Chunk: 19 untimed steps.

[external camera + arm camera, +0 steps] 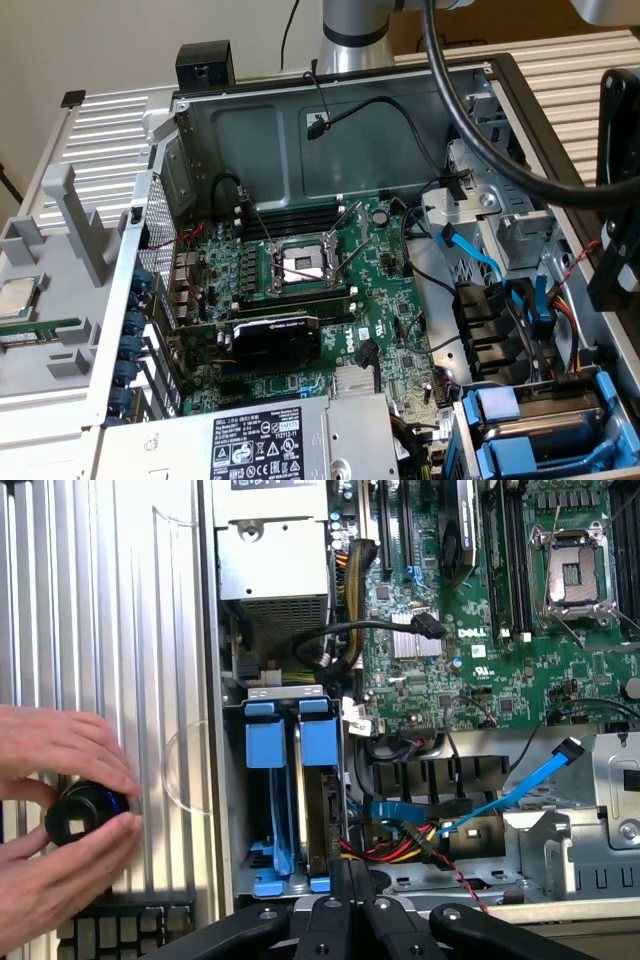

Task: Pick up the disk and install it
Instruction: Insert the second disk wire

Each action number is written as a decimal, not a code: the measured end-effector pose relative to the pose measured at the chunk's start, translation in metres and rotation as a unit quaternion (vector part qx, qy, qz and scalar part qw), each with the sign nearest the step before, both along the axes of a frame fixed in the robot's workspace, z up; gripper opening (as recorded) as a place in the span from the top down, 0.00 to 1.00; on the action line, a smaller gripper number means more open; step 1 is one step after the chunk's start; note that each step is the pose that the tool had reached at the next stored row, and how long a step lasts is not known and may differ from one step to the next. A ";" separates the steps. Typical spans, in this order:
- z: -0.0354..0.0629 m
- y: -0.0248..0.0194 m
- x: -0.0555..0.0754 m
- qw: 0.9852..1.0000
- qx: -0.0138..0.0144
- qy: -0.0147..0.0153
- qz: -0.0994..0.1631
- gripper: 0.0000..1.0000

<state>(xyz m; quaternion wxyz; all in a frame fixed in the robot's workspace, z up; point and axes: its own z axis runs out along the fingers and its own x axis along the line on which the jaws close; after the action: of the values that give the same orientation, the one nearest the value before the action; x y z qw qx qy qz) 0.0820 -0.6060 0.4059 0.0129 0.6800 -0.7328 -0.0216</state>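
Disk [312, 780] edge-on in bay, label hidden.

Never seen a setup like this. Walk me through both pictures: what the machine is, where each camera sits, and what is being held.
This is a robot arm working over an opened computer case. One camera watches from off the arm; the other rides on its wrist, looking down past the gripper, whose fingers are shut with nothing between them. Inside the case lie the green circuit board, cables, a grey power box and blue drive carriers standing in their bay. Beside the case, a person's hands hold a small round black part.
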 end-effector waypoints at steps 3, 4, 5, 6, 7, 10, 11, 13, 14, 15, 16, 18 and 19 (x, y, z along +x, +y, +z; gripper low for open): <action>0.0000 0.0000 0.000 1.000 0.000 0.000 0.000 0.89; 0.0000 0.0000 0.000 1.000 0.000 0.000 0.000 0.89; 0.0000 0.0000 0.000 1.000 0.000 0.000 0.000 0.89; 0.0000 0.0000 0.000 1.000 0.000 0.000 0.000 0.89; 0.0000 0.0000 0.000 1.000 0.000 0.000 0.000 0.84; 0.0000 0.0000 0.000 1.000 0.000 0.000 0.000 0.70; 0.0000 0.0000 0.000 1.000 0.000 0.000 0.000 0.70; 0.0000 0.0000 0.000 1.000 0.000 0.000 0.000 0.64; 0.0000 0.0000 0.000 1.000 0.000 0.000 0.000 0.64; 0.0000 0.0000 0.000 1.000 0.000 0.000 0.000 0.64; 0.0000 0.0000 0.000 1.000 0.000 0.000 0.000 0.64; -0.0002 0.0000 -0.001 1.000 0.000 0.000 -0.003 0.64; -0.0003 0.0001 -0.003 1.000 0.000 0.000 -0.004 0.64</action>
<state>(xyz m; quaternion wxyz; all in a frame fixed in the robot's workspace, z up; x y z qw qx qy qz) 0.0792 -0.6059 0.4056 0.0126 0.6769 -0.7356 -0.0213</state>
